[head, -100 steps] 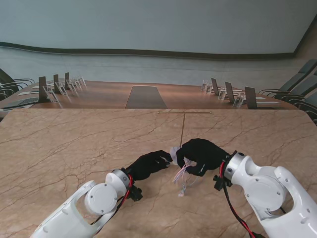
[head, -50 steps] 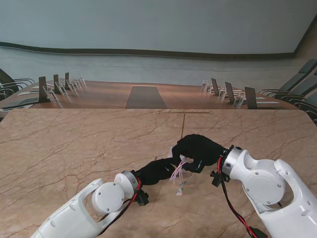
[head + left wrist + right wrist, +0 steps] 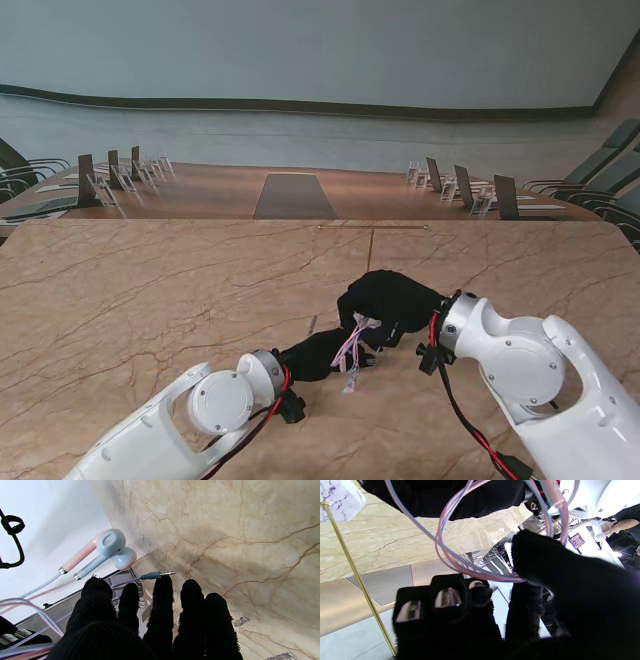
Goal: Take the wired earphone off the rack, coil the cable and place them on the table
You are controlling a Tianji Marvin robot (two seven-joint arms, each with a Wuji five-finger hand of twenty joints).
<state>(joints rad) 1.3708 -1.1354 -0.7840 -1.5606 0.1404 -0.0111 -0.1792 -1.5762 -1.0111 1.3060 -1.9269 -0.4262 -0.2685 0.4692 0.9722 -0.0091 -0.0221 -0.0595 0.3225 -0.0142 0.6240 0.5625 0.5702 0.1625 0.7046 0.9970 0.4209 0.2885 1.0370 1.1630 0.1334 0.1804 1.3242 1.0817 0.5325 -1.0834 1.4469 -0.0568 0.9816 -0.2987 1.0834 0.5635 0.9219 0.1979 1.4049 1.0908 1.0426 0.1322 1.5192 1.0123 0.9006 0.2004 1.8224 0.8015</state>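
Loops of pink and pale blue cable (image 3: pixel 352 350) hang between your two black-gloved hands, so you are in the coiling step, with the earphone already off the rack (image 3: pixel 370 255), whose thin brass post stands on the table (image 3: pixel 150 290) just beyond your right hand.

Your right hand (image 3: pixel 385 300) is closed on the cable: in its wrist view the thumb (image 3: pixel 540 555) pinches several strands against the curled fingers (image 3: pixel 445 597), and the loops (image 3: pixel 450 542) arc away from that pinch towards your left hand. That grip looks like the anchor that keeps the turns from springing apart.

Your left hand (image 3: pixel 320 355) sits lower and closer to you than the right, palm facing back towards you, fingers (image 3: pixel 162 595) held straight and side by side. Strands cross beside its thumb (image 3: pixel 95 597) and pass back past the palm, but you cannot tell from these views whether it grips them or only carries them draped.

Just past the left fingertips dangle the two earbuds (image 3: pixel 112 550), pink and pale blue, and the plug (image 3: pixel 157 574) lies almost touching the middle fingertip. Both free ends are loose, which is probably why the left hand is kept flat, a form to wind around.

Nothing rests on the table yet; the bundle is carried in the air between the hands.
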